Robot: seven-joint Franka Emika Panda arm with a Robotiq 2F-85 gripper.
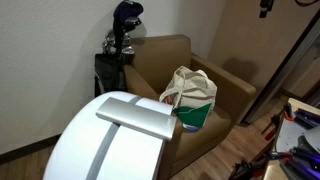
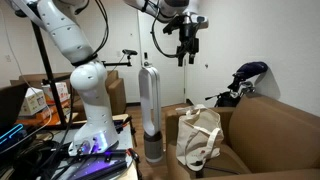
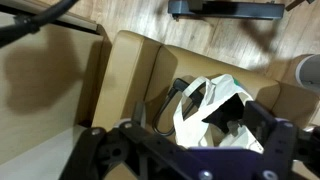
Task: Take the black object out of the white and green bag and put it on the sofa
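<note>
The white and green bag [image 1: 190,98] stands on the seat of the brown sofa [image 1: 235,92]. It shows in both exterior views and in the wrist view [image 3: 205,120]. Its mouth gapes, with a dark shape inside [image 3: 228,108]; I cannot tell what it is. A thin black loop [image 3: 163,108] lies on the seat beside the bag. My gripper [image 2: 186,52] hangs high above the sofa [image 2: 262,130] and the bag [image 2: 200,140], well apart from both. In the wrist view its fingers [image 3: 178,128] are spread wide, open and empty.
A black golf bag [image 1: 120,45] stands behind the sofa's arm. A large white rounded thing [image 1: 115,140] fills the foreground. A tall grey tower fan [image 2: 148,105] stands beside the sofa. Cardboard boxes [image 2: 40,98] and cables lie near the robot base.
</note>
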